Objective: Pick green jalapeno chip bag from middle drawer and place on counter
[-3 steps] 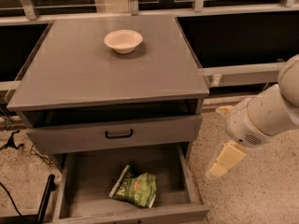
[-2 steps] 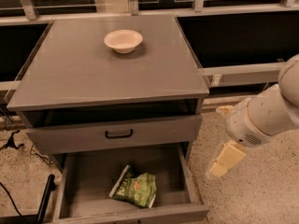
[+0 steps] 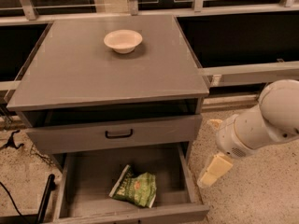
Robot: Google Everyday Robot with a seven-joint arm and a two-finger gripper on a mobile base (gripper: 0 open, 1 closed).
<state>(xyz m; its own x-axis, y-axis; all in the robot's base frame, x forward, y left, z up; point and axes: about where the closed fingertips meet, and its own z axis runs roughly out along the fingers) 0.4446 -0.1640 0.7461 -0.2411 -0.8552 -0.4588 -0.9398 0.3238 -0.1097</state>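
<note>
In the camera view, the gripper [image 3: 211, 172] and the white arm [image 3: 261, 125] behind it sit lower and a little further left than a second ago. They are closer to the right wall of the pulled-out drawer [image 3: 185, 172] but are outside it, over the speckled floor [image 3: 261, 195]. Nothing is held, and the gripper is spread wide. Nothing else has shifted. The green jalapeno chip bag [image 3: 134, 189] lies crumpled on the floor of the pulled-out drawer where it was, about midway across and near the front edge, well apart from the gripper. The cream bowl [image 3: 123, 41] keeps its spot towards the back of the counter [image 3: 93, 76]. The drawer front with a black handle [image 3: 118, 134] above the open tray is unchanged too. The bag carries white lettering and a small red-orange mark, but none of the writing can be read.
</note>
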